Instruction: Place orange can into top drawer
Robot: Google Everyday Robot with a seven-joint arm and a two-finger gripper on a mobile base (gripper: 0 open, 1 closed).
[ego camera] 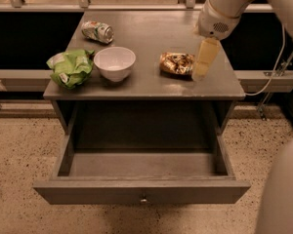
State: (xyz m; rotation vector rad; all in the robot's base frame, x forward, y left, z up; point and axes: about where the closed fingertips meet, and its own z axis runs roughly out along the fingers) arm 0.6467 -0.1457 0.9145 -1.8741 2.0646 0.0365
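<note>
The orange can lies on the cabinet top, not lifted, so none of the placing itself is done. My gripper hangs just to the right of the can, close against its right end. It is open, and I see no hold on the can. Below and in front of the can, the top drawer stands pulled well out with its knob facing forward, so I judge the opening step finished. The can is not in it. Left of the can sits a white bowl, further left a crumpled green bag, and behind and to the left a silver can. What I reckon remains: grasp the can, lift it, carry it forward over the edge, lower it into the drawer and release.
</note>
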